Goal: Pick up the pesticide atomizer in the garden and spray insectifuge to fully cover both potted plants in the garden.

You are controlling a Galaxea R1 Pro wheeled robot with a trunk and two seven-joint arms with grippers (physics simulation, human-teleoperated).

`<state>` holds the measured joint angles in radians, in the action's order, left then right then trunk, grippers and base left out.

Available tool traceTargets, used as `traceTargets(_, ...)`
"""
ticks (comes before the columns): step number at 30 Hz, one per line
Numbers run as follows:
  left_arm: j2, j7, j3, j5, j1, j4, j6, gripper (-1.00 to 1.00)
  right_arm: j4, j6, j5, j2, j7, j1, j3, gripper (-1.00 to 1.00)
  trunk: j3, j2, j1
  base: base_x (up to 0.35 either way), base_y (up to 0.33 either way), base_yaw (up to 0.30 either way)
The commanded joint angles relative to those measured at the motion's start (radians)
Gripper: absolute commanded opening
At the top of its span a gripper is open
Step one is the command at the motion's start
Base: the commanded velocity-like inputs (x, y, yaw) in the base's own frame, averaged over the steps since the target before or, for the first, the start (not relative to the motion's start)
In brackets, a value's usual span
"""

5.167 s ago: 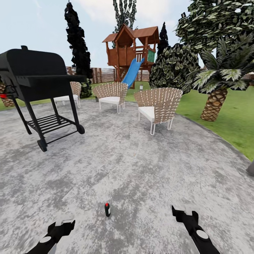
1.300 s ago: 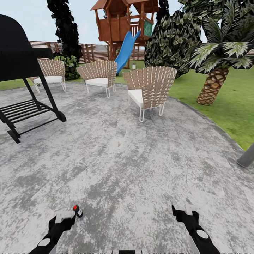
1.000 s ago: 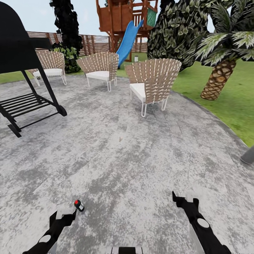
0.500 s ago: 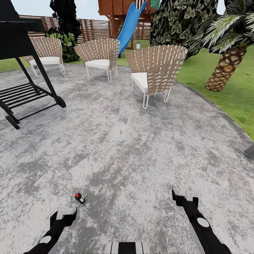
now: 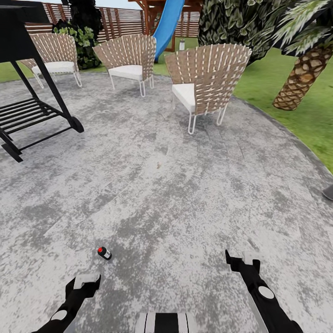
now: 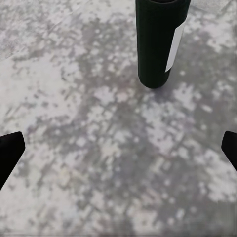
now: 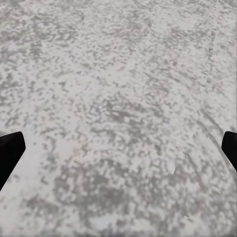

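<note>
atomizer (image 5: 104,253) upright on near-left patio (image 5: 185,194), farther ahead of left gripper (image 5: 84,284) than half a second ago; view tilted lower. left gripper (image 6: 118,148) spread wide, empty; right gripper (image 5: 241,264) likewise. wicker chairs (image 5: 208,78), lawn (image 5: 286,115), fence (image 5: 120,21) beyond. grill (image 5: 27,92) cut off at far left.

Mottled grey patio (image 5: 185,194) with three wicker chairs (image 5: 208,78), black grill (image 5: 27,92), lawn (image 5: 296,115).
</note>
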<state>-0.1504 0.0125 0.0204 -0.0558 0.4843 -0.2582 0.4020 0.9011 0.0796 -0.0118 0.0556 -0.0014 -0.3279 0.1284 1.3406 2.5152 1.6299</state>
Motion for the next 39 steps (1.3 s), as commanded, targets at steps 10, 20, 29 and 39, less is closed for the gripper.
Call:
traceTargets(10,-0.001,0.001,0.001,-0.006,-0.002,0.002,0.003,1.00,-0.001,0.003,-0.002,0.000,0.000,0.000,0.000,1.00,0.001,0.000,0.000,0.000,0.000,0.000)
traceTargets(20,-0.001,0.001,0.001,-0.005,-0.004,-0.002,0.002,1.00,-0.001,0.003,-0.002,0.000,0.000,0.000,0.000,1.00,0.001,0.000,0.000,0.164,0.000,0.000)
traceTargets(29,0.000,0.001,0.000,-0.006,-0.004,-0.003,0.001,1.00,-0.001,0.003,-0.001,0.000,0.000,0.000,0.000,1.00,0.001,0.000,0.000,0.102,-0.057,0.000)
traceTargets(39,-0.001,0.001,0.001,-0.006,-0.004,-0.003,0.002,1.00,-0.001,0.003,-0.001,0.000,0.000,0.000,-0.001,1.00,0.001,0.000,0.000,0.032,-0.021,-0.068)
